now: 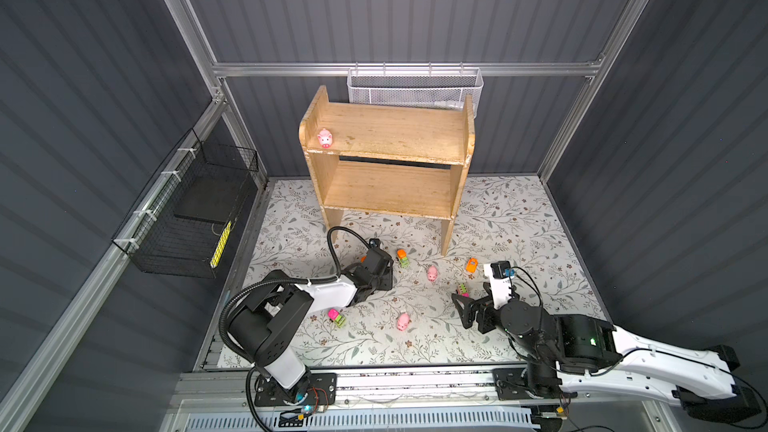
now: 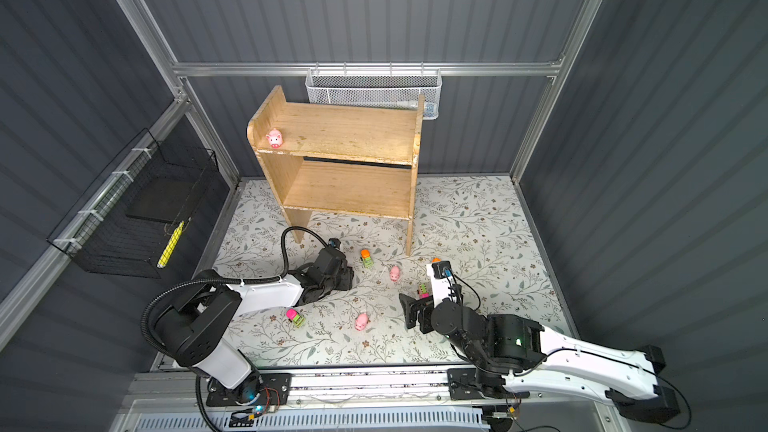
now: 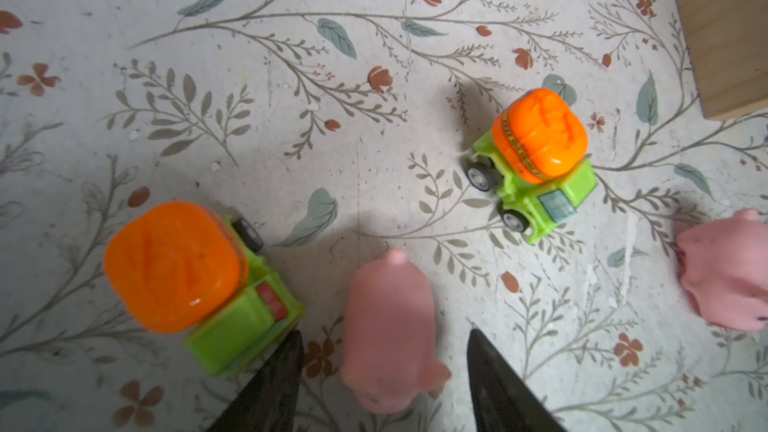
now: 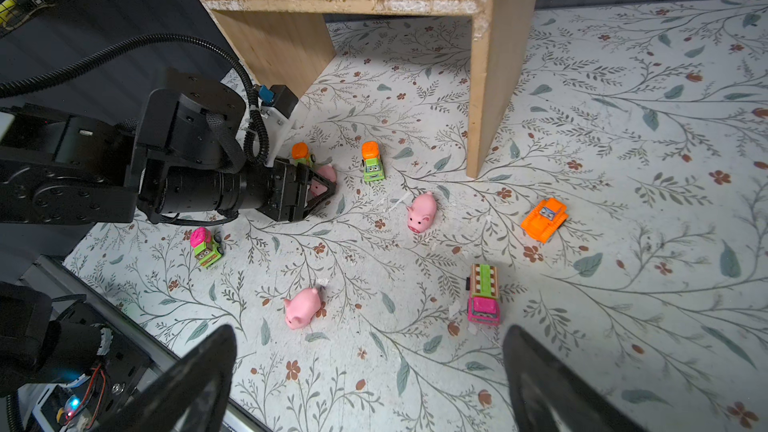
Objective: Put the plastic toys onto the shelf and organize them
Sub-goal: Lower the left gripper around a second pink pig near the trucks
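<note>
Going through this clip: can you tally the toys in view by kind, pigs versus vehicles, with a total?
Pigs: 4, one on the shelf, one between the jaws of the left gripper, two loose on the table.
Vehicles: 5, all on the table.
Total: 9 in view.

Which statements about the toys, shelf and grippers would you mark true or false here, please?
1. One pink pig sits on the top tier of the shelf. True.
2. Its lower tier holds two vehicles. False: it is bare.
3. Fingers of the left gripper flank a second pig on the mat. True.
4. The right gripper holds the orange bulldozer. False: it is open and empty; the bulldozer lies on the mat.
</note>
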Action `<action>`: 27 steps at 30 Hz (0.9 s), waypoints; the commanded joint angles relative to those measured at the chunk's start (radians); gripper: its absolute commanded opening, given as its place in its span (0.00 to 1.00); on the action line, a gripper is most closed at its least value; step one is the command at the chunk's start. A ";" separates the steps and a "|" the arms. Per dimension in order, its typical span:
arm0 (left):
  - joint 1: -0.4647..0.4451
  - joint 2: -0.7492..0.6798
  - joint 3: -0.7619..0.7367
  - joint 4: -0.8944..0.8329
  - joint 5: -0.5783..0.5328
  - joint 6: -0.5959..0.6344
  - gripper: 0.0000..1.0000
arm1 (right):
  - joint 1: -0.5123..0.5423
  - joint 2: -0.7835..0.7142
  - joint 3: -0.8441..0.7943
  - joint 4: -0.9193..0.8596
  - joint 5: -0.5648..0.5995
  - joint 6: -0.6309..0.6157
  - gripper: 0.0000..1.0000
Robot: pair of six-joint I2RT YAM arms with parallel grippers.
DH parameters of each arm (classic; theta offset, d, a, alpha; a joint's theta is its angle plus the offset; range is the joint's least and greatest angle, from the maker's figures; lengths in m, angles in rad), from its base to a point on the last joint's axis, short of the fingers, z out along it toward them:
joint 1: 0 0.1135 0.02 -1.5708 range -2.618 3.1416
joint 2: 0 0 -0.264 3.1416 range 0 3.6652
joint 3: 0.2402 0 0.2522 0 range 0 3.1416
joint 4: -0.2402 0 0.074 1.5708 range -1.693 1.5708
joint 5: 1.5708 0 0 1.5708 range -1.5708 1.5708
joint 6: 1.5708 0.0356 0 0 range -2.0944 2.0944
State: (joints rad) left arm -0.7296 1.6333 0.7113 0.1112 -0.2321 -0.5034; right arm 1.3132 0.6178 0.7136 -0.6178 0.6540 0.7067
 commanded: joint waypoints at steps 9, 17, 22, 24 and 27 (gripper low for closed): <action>-0.040 0.040 -0.011 0.025 -0.027 0.024 0.61 | -0.003 -0.002 -0.003 -0.019 0.000 0.010 0.99; -0.050 0.052 -0.024 0.050 -0.048 0.035 0.57 | -0.005 -0.008 -0.008 -0.021 -0.006 0.016 0.99; -0.059 0.063 -0.051 0.092 -0.071 0.030 0.57 | -0.004 -0.005 -0.008 -0.024 -0.009 0.019 0.99; -0.070 0.070 -0.061 0.107 -0.087 0.028 0.57 | -0.004 -0.004 -0.006 -0.023 -0.011 0.019 0.99; -0.085 0.083 -0.073 0.126 -0.113 0.019 0.56 | -0.003 -0.004 -0.004 -0.023 -0.011 0.017 0.99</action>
State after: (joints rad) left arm -0.8009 1.6745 0.6727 0.2562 -0.3218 -0.4808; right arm 1.3106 0.6159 0.7136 -0.6201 0.6464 0.7166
